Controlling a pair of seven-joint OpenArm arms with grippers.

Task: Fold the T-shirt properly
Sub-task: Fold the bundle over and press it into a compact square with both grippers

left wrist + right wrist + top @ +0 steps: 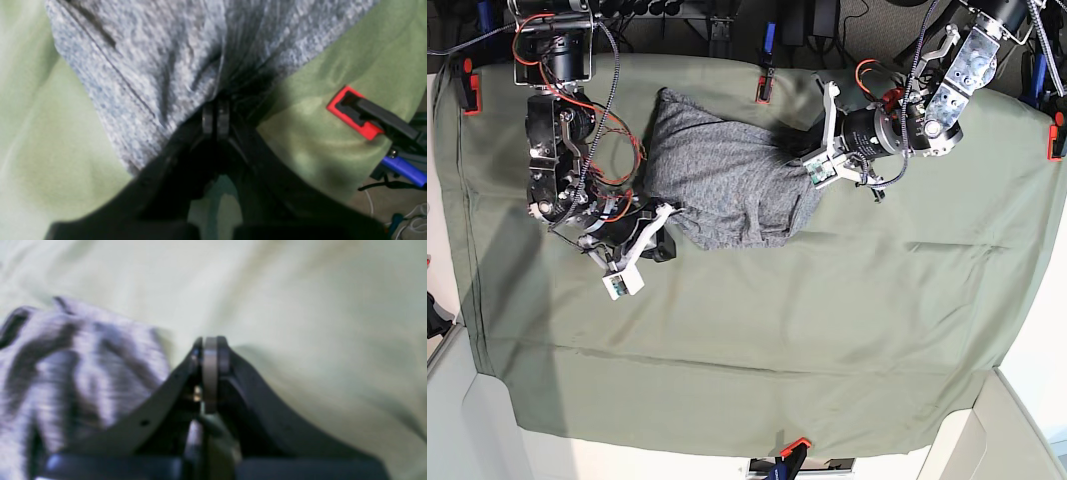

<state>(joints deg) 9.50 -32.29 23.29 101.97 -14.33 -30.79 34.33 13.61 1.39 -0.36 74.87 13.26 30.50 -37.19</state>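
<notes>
Overhead, clamps pin the olive cloth; left fingers pinch the T-shirt, right fingers together.

The T-shirt is speckled heather grey, without print. The cloth under it is plain olive green. The clamp on the cloth's edge is red and black, with a blue handle beside it.

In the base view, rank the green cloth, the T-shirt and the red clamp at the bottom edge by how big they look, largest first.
1. Green cloth: covers nearly the whole table.
2. T-shirt: a bunched grey patch in the upper middle.
3. Red clamp: a small piece at the cloth's bottom edge, partly hidden, so its full size is unclear.
</notes>
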